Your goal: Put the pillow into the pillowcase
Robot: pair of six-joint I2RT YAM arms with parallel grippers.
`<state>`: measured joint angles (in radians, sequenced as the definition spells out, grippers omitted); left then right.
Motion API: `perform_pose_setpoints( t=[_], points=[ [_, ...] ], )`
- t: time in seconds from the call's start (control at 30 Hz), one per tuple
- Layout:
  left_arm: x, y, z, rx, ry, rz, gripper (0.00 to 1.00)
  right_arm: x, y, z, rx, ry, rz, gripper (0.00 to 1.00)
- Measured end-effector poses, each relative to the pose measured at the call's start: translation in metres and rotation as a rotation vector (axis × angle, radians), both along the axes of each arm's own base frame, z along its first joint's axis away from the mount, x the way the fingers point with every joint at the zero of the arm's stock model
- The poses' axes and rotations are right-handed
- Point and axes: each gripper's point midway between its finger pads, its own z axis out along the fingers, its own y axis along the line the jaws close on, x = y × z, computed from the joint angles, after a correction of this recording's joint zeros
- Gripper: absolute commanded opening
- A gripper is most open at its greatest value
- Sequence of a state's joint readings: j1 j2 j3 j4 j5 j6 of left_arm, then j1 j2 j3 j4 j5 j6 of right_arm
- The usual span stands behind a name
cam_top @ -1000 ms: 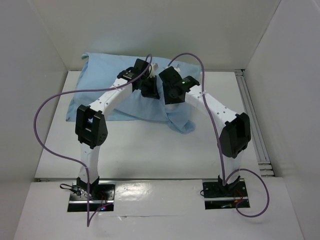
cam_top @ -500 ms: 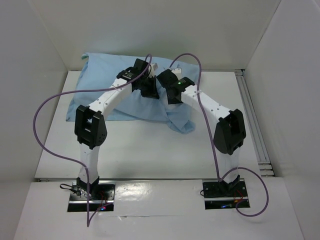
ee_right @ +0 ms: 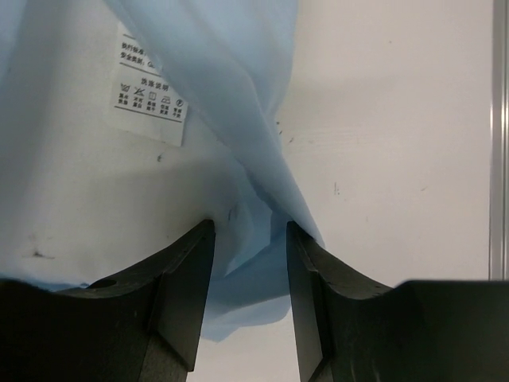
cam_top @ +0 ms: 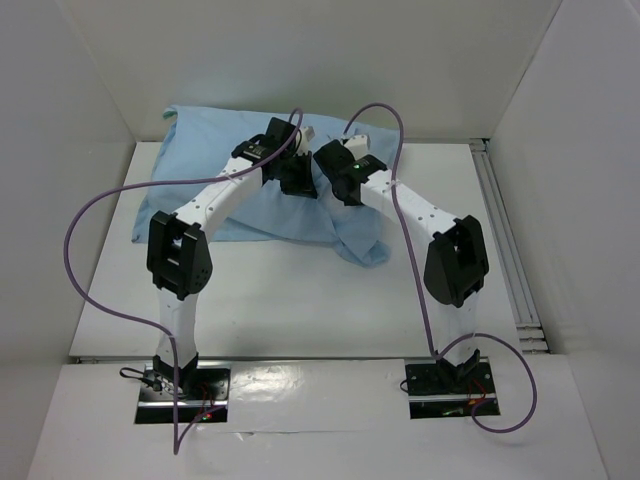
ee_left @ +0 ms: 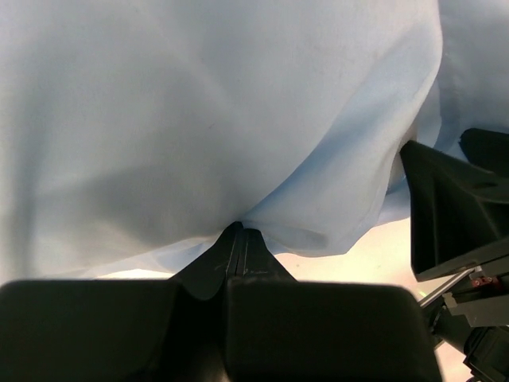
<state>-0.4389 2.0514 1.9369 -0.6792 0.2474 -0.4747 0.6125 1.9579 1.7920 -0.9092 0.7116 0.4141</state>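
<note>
- The pillowcase (cam_top: pixel 200 150) is laid light-blue side up across the far left and middle of the table (cam_top: pixel 300 300), bulging and creased.
- A loose blue fold is draped toward the near right of the bulk.
- The left gripper (ee_left: pixel 238 239) is pressed fully together, and a peak of blue cloth is pinched at its tips.
- The right gripper (ee_right: pixel 248 247) is held just beside the left one, over the case's right end.
- Its fingers (ee_right: pixel 191 278) are set moderately apart; a blue fold is passed between them, not clamped.
- The pillow (ee_right: pixel 64 175) is seen as white fabric left of that fold, with a printed care label (ee_right: pixel 149 95) on it.
- Elsewhere the pillow is covered by blue cloth.
</note>
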Motion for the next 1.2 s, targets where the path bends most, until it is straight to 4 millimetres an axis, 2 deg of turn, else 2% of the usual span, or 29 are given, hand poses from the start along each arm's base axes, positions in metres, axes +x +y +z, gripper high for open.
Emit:
perform_pose_setpoints(
  t=[0.2,0.23,0.27,0.5,0.67,0.87,0.93,0.97,1.0,1.07,1.2],
  points=[
    [0.0,0.0,0.0,0.0,0.0,0.0,0.0,0.003,-0.01,0.006,-0.044,-0.038,-0.041,0.48],
    [0.0,0.0,0.0,0.0,0.0,-0.001,0.0,0.003,-0.011,0.007,-0.051,-0.045,-0.048,0.52],
    [0.0,0.0,0.0,0.0,0.0,0.0,0.0,0.003,-0.013,0.008,-0.058,-0.052,-0.054,0.65],
    [0.0,0.0,0.0,0.0,0.0,-0.001,0.0,0.001,-0.02,0.002,-0.095,-0.044,-0.061,0.67],
    [0.0,0.0,0.0,0.0,0.0,0.0,0.0,0.002,-0.021,0.001,-0.1,-0.043,-0.058,0.52],
    [0.0,0.0,0.0,0.0,0.0,0.0,0.0,0.003,-0.038,0.008,-0.18,-0.061,-0.1,0.49],
    [0.001,0.002,0.0,0.0,0.0,0.003,0.0,0.004,-0.045,0.01,-0.201,-0.063,-0.112,0.4],
    [0.001,0.002,0.0,0.001,0.0,0.005,0.0,0.005,-0.047,0.01,-0.205,-0.061,-0.115,0.32],
    [0.002,0.003,0.0,0.001,0.0,0.006,0.0,0.006,-0.05,0.011,-0.206,-0.06,-0.117,0.14],
    [0.002,0.004,0.0,0.001,0.0,0.009,0.0,0.008,-0.051,0.014,-0.204,-0.057,-0.112,0.0],
    [0.003,0.005,0.0,0.0,0.0,0.011,0.0,0.009,-0.04,0.015,-0.146,-0.025,-0.053,0.0]
  ],
)
